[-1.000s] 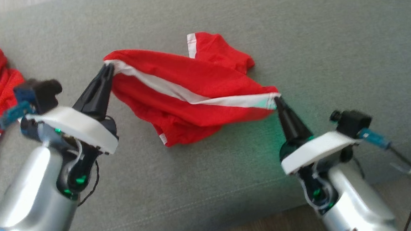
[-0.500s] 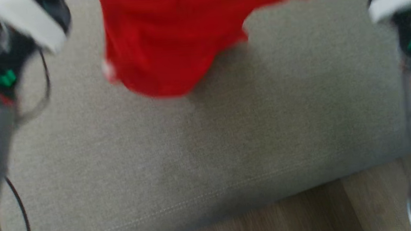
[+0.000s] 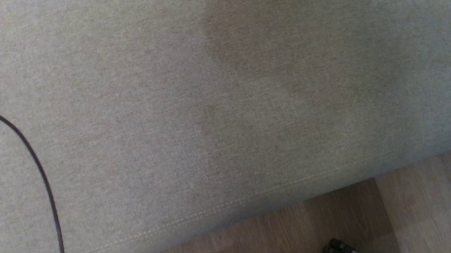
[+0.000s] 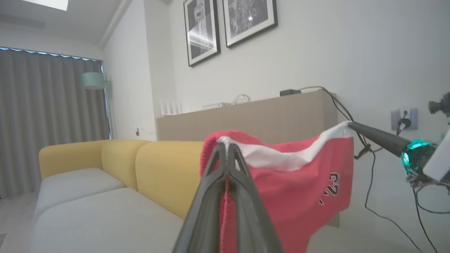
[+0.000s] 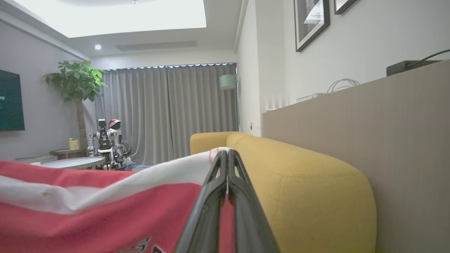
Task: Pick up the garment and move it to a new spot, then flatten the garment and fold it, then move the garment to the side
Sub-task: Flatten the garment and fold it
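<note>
Grips red white-banded fabric garment with left end effector and right end effector, both clenched; hem cut off below.

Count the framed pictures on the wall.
2. Both hang side by side on the white wall: the narrower picture at left, the wider picture at right. Others may hang out of frame.

left claw: dark, tapered | right claw: dark, tapered | cable: black
</note>
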